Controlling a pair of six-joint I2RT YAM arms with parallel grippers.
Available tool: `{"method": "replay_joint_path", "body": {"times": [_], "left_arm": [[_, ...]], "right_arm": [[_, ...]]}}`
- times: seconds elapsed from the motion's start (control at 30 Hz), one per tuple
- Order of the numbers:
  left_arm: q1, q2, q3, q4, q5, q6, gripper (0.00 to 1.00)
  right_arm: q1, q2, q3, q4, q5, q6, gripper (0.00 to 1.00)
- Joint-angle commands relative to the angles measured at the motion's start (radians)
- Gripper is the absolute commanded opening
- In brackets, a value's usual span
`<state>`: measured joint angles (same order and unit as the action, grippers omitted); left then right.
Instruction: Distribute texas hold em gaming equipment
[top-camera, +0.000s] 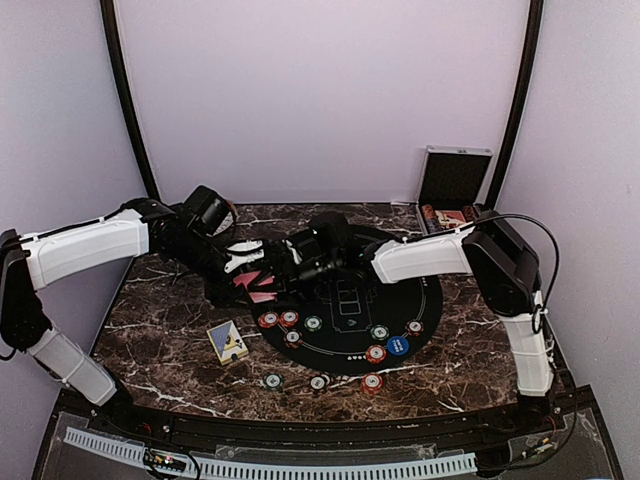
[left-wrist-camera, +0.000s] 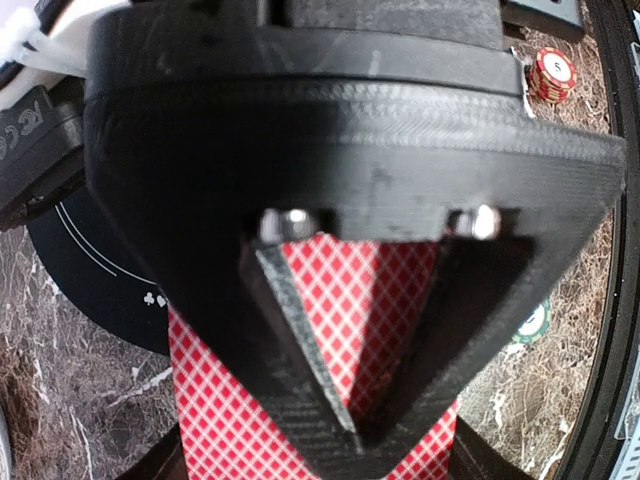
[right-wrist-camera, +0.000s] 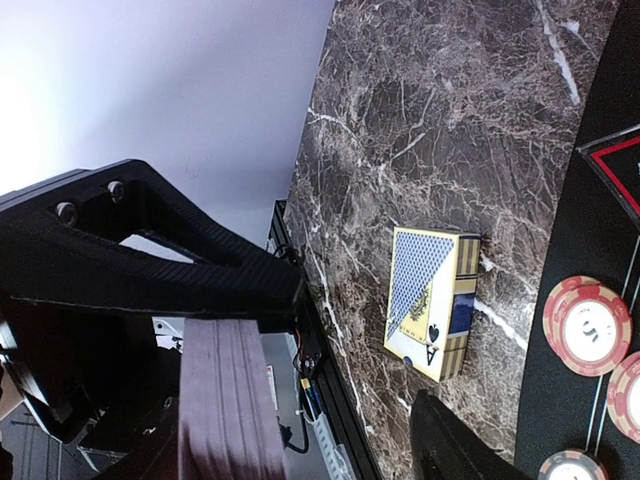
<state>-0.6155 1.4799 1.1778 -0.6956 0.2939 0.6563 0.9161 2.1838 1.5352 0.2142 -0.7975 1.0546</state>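
Left gripper (left-wrist-camera: 350, 425): clamped tight on red-backed cards (left-wrist-camera: 215, 400) with a white lattice print, which run out past the fingertips over the marble table (left-wrist-camera: 60, 400). Just beyond it, a red chip (left-wrist-camera: 552, 72) reads "5".

Right gripper (right-wrist-camera: 355, 350): fingers wide apart, marble showing between them. Just past it lies a blue-and-yellow card box (right-wrist-camera: 432, 300) marked "A" with a spade. Farther out, a red-and-white chip (right-wrist-camera: 588, 325), also "5", sits on the black mat (right-wrist-camera: 575, 240).
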Motion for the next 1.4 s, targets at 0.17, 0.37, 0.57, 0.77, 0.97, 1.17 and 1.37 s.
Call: {"method": "replay_joint_path", "body": {"times": [0.17, 0.37, 0.57, 0.77, 0.97, 1.17, 1.37], "left_arm": [[0.0, -0.003, 0.035, 0.012, 0.002, -0.011, 0.05], [-0.001, -0.001, 0.034, 0.011, -0.001, -0.012, 0.04], [-0.001, -0.002, 0.027, 0.011, -0.005, -0.013, 0.03], [0.0, -0.003, 0.023, 0.012, -0.006, -0.013, 0.02], [-0.001, -0.005, 0.02, 0.007, -0.006, -0.012, 0.02], [0.0, -0.011, 0.009, 0.012, -0.009, -0.013, 0.01], [-0.001, -0.011, 0.004, 0.014, -0.012, -0.012, 0.01]], "right_arm": [[-0.028, -0.04, -0.009, -0.091, 0.022, -0.083, 0.56], [-0.036, -0.074, -0.015, -0.113, 0.023, -0.105, 0.52], [-0.036, -0.1, -0.015, -0.091, 0.014, -0.088, 0.53], [-0.036, -0.12, -0.015, -0.09, 0.011, -0.086, 0.54], [-0.036, -0.125, -0.024, -0.102, 0.011, -0.094, 0.51], [-0.037, -0.135, -0.024, -0.131, 0.013, -0.115, 0.47], [-0.044, -0.155, -0.037, -0.171, 0.03, -0.142, 0.39]]}}
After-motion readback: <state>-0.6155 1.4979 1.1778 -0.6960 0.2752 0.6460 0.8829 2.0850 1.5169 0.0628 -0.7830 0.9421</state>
